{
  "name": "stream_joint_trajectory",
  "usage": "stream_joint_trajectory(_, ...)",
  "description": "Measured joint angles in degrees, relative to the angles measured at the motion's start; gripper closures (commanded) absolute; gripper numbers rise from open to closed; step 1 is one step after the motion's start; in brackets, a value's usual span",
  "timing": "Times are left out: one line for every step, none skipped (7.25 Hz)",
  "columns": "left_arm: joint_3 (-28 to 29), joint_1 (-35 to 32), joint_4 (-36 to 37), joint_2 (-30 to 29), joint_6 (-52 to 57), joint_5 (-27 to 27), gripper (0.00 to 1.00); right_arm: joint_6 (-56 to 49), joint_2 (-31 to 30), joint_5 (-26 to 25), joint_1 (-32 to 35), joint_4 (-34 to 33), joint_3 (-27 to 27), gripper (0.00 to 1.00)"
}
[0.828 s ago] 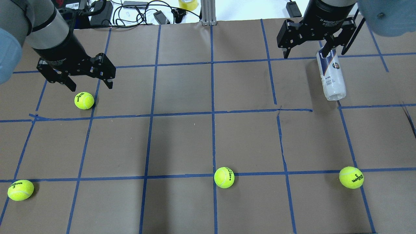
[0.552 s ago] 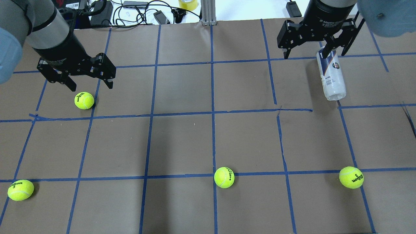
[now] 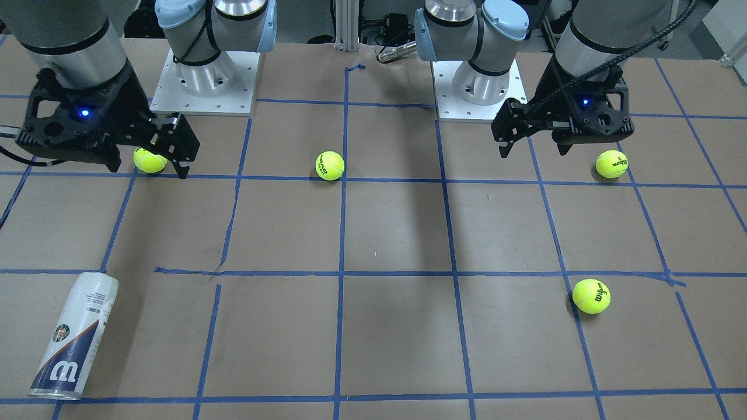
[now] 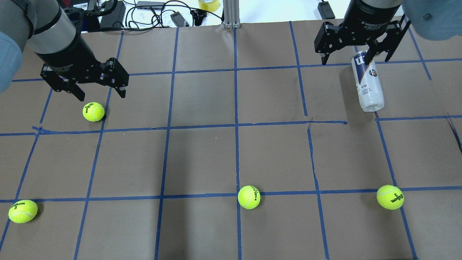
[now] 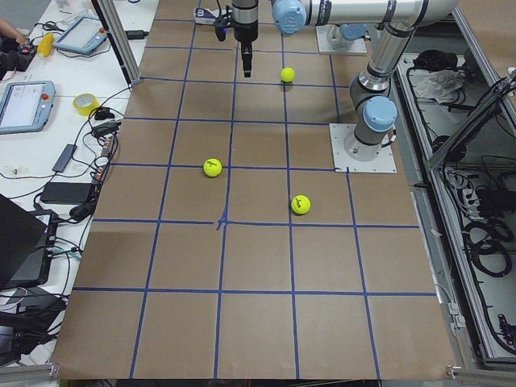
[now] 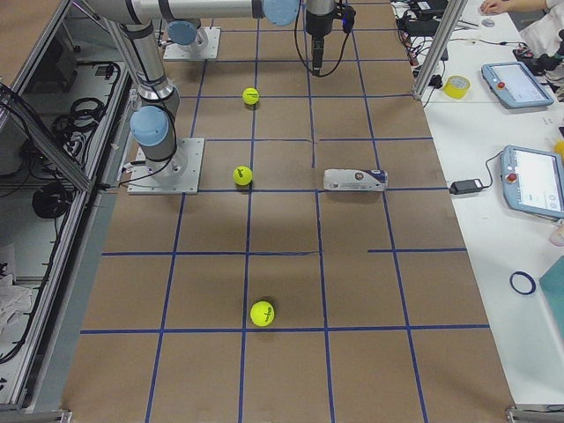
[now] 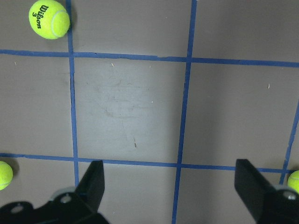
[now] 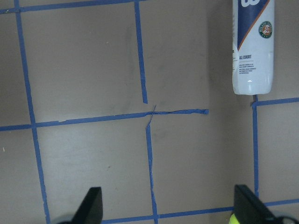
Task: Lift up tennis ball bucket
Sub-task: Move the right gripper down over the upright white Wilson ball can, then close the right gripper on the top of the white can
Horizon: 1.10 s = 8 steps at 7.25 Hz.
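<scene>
At left, left gripper (image 4: 101, 94): your jaws hung wide and empty, high above the table.
Centre: three tennis balls lay loose along the near row; none concerned you.
Right gripper (image 4: 355, 57): jaws wide, holding nothing, raised clear of the table (image 4: 202, 159).
Tennis ball bucket (image 4: 367, 85): lay on its side at far right, ungripped, ahead of that gripper in its wrist view.
Progress: nothing was done; you had yet to descend, close on it and lift.

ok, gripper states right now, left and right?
Left gripper: open, holding nothing.
Right gripper: open, holding nothing; tennis ball bucket not gripped.
</scene>
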Motion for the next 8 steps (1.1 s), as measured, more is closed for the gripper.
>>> stream_joint_trajectory(-0.02, 0.04, -0.08, 0.12, -0.08, -0.04, 0.00, 0.80, 1.87, 0.02, -2.01, -0.71, -1.00, 0.00)
stream_joint_trajectory(-0.09, 0.06, -0.10, 0.14, -0.17, -0.11, 0.00, 1.59, 6.13, -0.06, -4.37, -2.87, -3.00, 0.00)
stream_joint_trajectory(-0.16, 0.07, -0.12, 0.13, -0.22, -0.12, 0.00, 1.75, 12.15, -0.33, -6.59, -5.68, -6.33, 0.00)
stream_joint_trajectory(-0.18, 0.08, -0.13, 0.07, -0.23, -0.11, 0.00, 0.86, 18.21, -0.58, -8.51, -8.56, -9.83, 0.00)
stream_joint_trajectory(-0.18, 0.08, -0.13, -0.04, -0.24, -0.10, 0.00, -0.98, 23.90, -0.48, -10.74, -12.67, -12.46, 0.00)
stream_joint_trajectory(-0.17, 0.08, -0.16, -0.18, -0.24, 0.01, 0.00, -2.96, 28.40, -0.22, -12.61, -17.13, -13.85, 0.00)
stream_joint_trajectory(-0.16, 0.08, -0.20, -0.23, -0.24, 0.19, 0.00, -5.02, 31.78, -0.05, -13.61, -21.02, -14.37, 0.00)
stream_joint_trajectory(-0.16, 0.08, -0.22, -0.27, -0.24, 0.35, 0.00, -6.41, 34.09, 0.12, -14.14, -23.12, -14.42, 0.00)
